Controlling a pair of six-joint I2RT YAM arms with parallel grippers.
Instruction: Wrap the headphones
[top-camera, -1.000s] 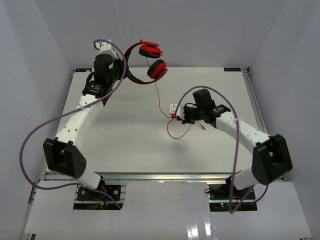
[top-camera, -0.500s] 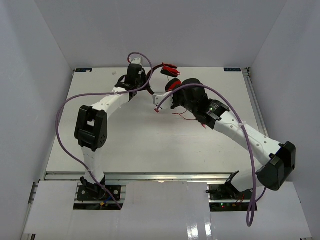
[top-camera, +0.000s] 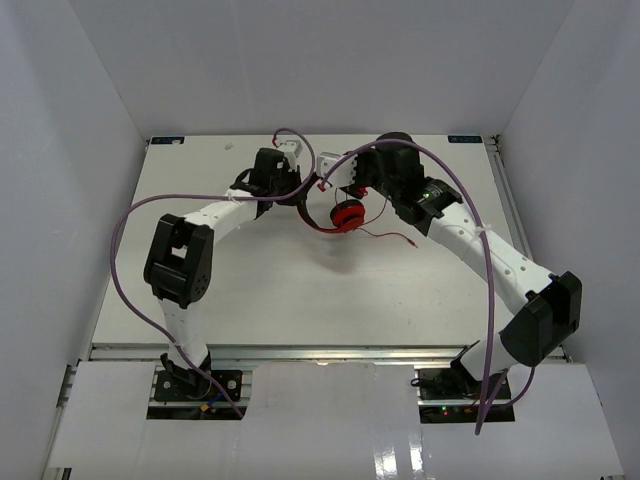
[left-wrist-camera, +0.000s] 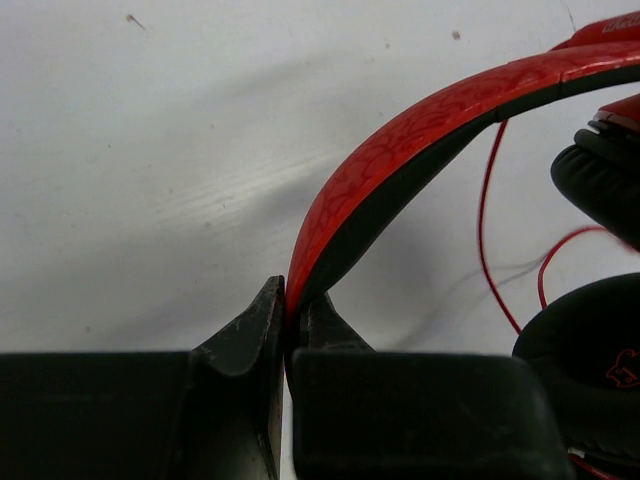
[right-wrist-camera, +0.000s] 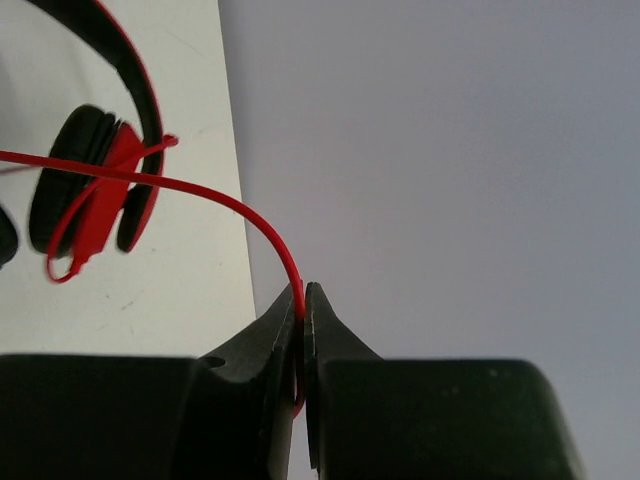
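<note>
Your left end effector (left-wrist-camera: 287, 300) is pressed together on the headband (left-wrist-camera: 400, 140). The fingertips pinch the red-and-black band near its middle, and from there it arcs up and off to the right in the left wrist view. The black pads (left-wrist-camera: 600, 180) sit at the right edge of that view, with thin loops of red cable (left-wrist-camera: 487, 230) between them and the band.

Your right end effector (right-wrist-camera: 303, 296) is clamped too, this time on the cable. The red line comes out from between the fingertips, curves up and runs left past a cup (right-wrist-camera: 95, 190), with a small loop of it hanging by that cup. The right half of that view is just the grey wall (right-wrist-camera: 450, 150).

From the top camera, the headphones (top-camera: 347, 216) are at the far middle of the desk (top-camera: 250, 290), between the two end effectors — left one on the band side, right one just beyond the cup. The loose end of the cable trails right across the desk to the plug (top-camera: 413, 240). There's a soft shadow on the desk just in front of the cup, but you can't tell from these views whether the cups touch the surface.
</note>
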